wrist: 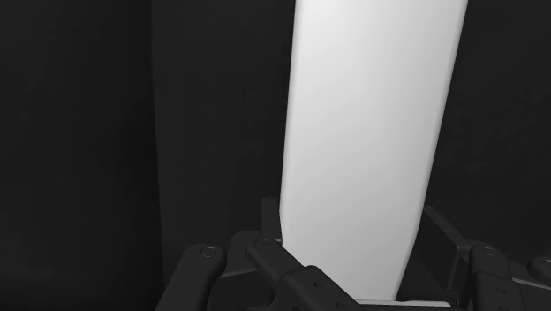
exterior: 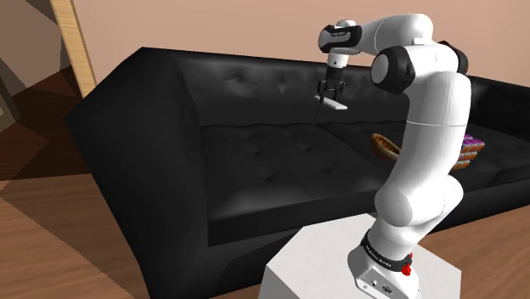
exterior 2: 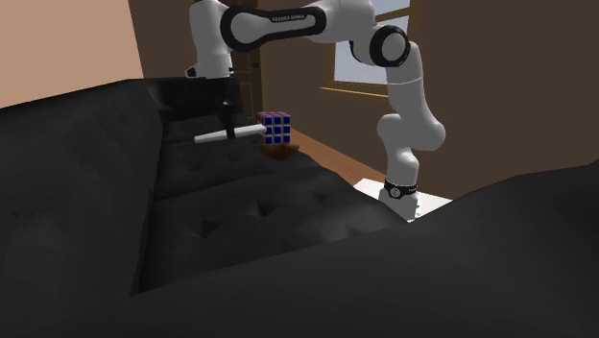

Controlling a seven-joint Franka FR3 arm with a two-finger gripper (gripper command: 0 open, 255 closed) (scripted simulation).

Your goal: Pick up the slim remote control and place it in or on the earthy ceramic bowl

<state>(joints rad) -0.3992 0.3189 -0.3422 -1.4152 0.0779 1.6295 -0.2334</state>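
Tool (exterior: 333,99) is seen raised well above the seat of the black sofa (exterior: 255,144), its two fingers clamped on the slim remote (exterior: 337,107), which is drawn plain white. In the wrist view the remote (wrist: 371,132) is clasped across its narrow width, one finger (wrist: 265,243) on each long edge. In the second exterior view the remote (exterior 2: 230,134) is carried roughly level, with length projecting on both sides of the grip.

The brown bowl (exterior: 386,146) is noted on the seat cushion, partly hidden behind the arm, well apart from the tool. A coloured cube (exterior: 471,151) is seen just beside it; whether they touch cannot be told.

Risks judged from here:
- The remote is pinched on smooth edges; it could be swung or slipped in the grip during the carry and lost onto the dark cushions.
- The remote looks long against the bowl (exterior 2: 281,149); if it is released off-centre, it may be tipped off the rim.
- The cube (exterior 2: 275,126) could be struck by a projecting end on approach.
- The bowl sits on soft upholstery and could be rocked if pressed.
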